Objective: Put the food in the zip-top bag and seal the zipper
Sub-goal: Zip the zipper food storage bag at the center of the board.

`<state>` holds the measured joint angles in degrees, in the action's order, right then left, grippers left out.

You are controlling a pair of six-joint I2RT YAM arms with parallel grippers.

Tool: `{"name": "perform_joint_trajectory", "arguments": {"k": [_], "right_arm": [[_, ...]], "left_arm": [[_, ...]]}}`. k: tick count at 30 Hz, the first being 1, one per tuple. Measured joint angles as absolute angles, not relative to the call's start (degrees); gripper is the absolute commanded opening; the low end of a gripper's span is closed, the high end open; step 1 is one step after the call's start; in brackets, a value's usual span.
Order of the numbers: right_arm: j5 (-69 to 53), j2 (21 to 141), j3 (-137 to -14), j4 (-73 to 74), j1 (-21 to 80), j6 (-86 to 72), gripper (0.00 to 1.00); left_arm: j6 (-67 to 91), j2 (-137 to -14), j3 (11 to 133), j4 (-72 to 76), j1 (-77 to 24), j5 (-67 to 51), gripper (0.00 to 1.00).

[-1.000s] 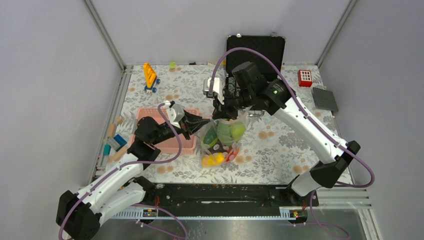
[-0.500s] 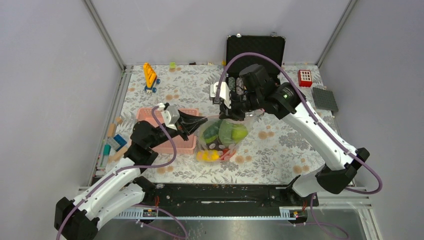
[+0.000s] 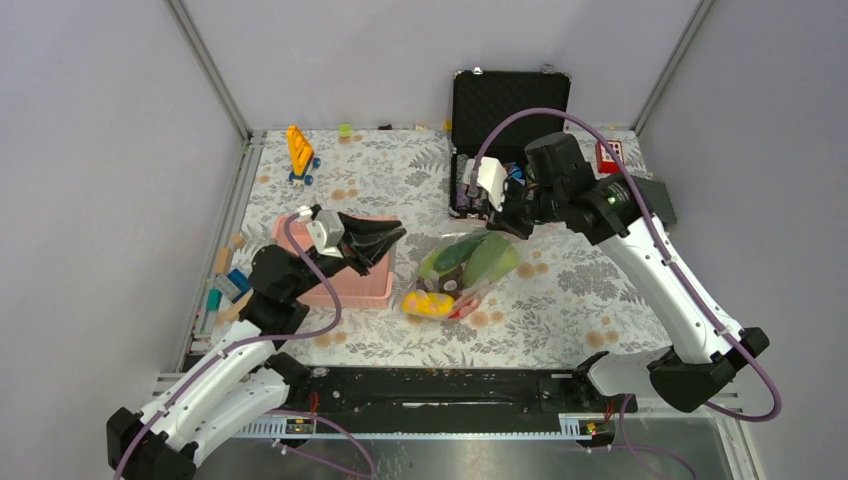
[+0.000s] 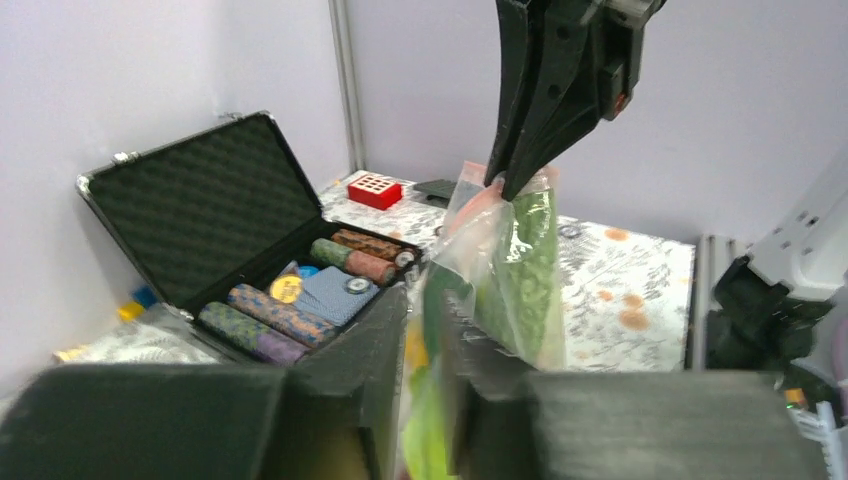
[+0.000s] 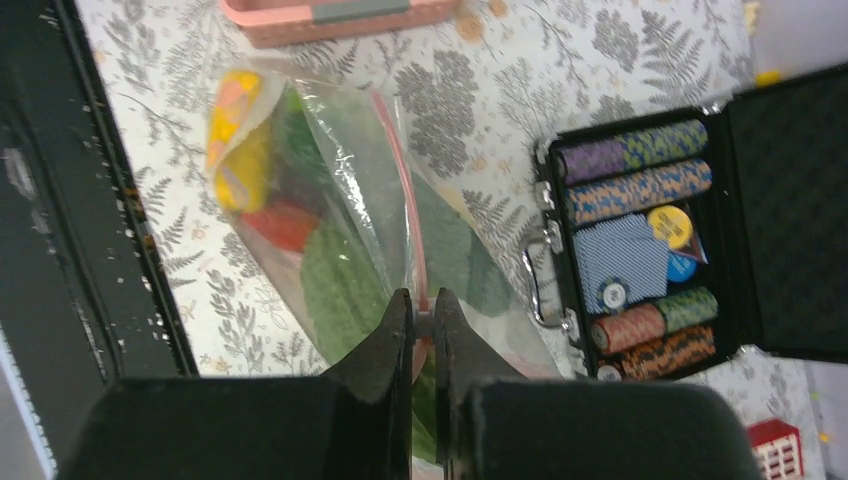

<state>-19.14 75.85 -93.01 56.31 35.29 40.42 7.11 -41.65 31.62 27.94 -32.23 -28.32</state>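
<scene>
A floral-patterned table fills the top view, with the left arm and right arm reaching in from the bottom edge. At top centre a black case stands open, and the right wrist view shows its rows of striped poker chips. Left of centre sits a pink basket, with the left arm stretched across it. Just right of the basket, at the centre of the frame, lies the zip-top bag, loaded with the food. The bag slants from lower left to upper right, where its mouth end is raised off the cloth. The right gripper is clamped on that raised end. Its own wrist view shows both fingers pinched tight on the pink zipper, which runs from the top of that frame down into the grip. The left gripper hovers over the basket's upper right corner, just beside the bag's left edge, its jaws drawn almost together. From above it looks apart from the plastic, though I cannot tell whether a fold is caught. Inside the bag, a leafy green piece and a long cucumber lie toward the mouth. Dark grapes sit below them, and a yellow citrus is in the bottom corner at lower left.
</scene>
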Motion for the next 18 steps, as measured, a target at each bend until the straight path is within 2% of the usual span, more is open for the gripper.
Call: {"name": "perform_joint_trajectory", "arguments": {"k": [1,2,12,18], "right_arm": [[-19.94,75.77,-93.03,56.45,34.96,39.94,0.0],[-21.04,75.77,-93.03,56.27,34.96,39.35,0.0],[-33.8,75.77,-93.19,45.82,35.14,20.69,0.0],[-38.33,75.75,-93.19,43.55,35.14,16.38,0.0]], "left_arm": [[7.22,-41.95,32.03,27.94,-32.23,-28.73,0.9],[6.81,-42.61,32.6,27.97,-32.23,-29.17,0.98],[9.21,-56.71,40.84,28.1,-32.23,-37.5,0.99],[11.99,-62.04,45.6,30.68,-32.23,-44.14,0.99]]}}
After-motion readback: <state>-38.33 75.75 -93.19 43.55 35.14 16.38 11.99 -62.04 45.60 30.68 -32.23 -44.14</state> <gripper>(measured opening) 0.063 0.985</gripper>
